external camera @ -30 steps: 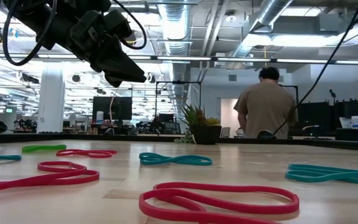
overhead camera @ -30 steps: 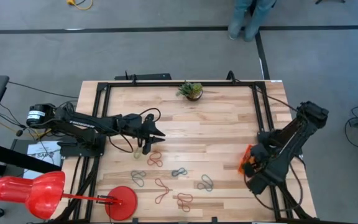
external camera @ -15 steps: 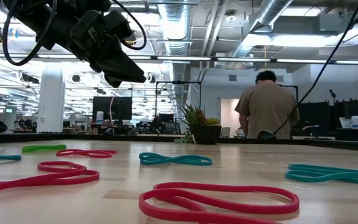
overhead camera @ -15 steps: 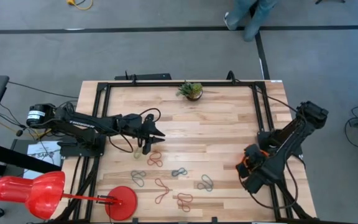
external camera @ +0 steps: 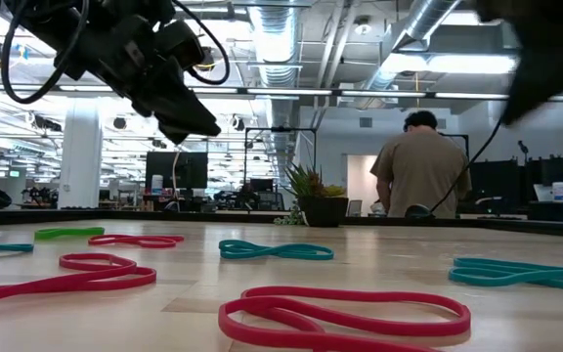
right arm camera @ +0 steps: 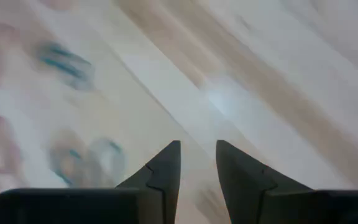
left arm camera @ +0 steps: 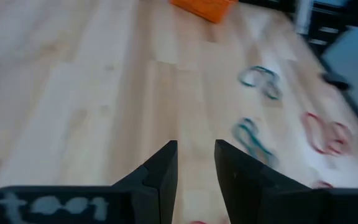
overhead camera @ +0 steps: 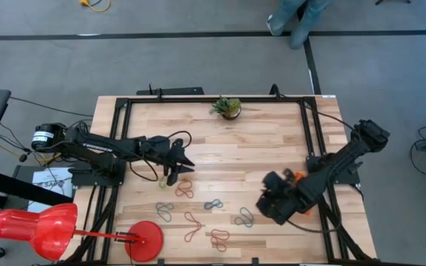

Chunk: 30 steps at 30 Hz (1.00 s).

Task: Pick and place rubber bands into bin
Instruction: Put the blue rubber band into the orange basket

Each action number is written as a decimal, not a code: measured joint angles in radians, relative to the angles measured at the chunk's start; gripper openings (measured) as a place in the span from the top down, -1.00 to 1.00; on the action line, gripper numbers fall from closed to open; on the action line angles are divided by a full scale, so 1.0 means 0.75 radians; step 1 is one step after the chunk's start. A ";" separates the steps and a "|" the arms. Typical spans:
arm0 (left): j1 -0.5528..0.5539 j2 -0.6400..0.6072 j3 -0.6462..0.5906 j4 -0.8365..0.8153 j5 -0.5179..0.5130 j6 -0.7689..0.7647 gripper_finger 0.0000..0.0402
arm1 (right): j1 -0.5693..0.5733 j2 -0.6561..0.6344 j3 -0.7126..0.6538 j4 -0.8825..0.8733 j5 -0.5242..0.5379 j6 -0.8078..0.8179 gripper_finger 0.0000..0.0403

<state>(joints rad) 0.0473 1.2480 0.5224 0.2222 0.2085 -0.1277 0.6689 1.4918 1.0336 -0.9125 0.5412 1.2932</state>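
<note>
Right two-finger dark gripper (overhead camera: 266,205), fingers slightly apart and empty, above bare wood beside the grey-blue figure-eight rubber band (overhead camera: 244,217); best lowered straight over one loop, pinching a single strand. Bright orange translucent plastic bin (overhead camera: 299,177) just behind that arm. Left dark gripper (overhead camera: 174,164), likewise narrowly parted, above the red band (overhead camera: 184,188)

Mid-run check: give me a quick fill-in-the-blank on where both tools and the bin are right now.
The left tool hangs over the table's ____ side, above the rubber bands.
The orange bin shows beside the ____ arm.
The right tool has its two fingers slightly ____, with nothing between them.
The potted plant stands at the table's ____ edge.

Missing words: left; right; apart; far
</note>
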 joint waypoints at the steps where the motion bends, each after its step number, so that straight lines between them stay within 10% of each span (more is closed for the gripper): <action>1: -0.006 0.000 0.000 -0.003 0.033 0.001 0.52 | -0.018 0.001 0.000 0.105 0.039 -0.127 0.52; 12: -0.124 0.000 0.000 -0.028 -0.136 -0.083 0.52 | -0.222 0.345 -0.036 1.208 -0.084 -0.887 0.52; 30: -0.181 0.000 0.000 -0.064 -0.311 -0.261 0.52 | -0.266 0.658 -0.035 1.458 -0.232 -0.969 0.51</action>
<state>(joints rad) -0.0883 1.2480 0.5224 0.1741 -0.0249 -0.3234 0.4694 1.9854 1.0070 0.1809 0.3675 0.5667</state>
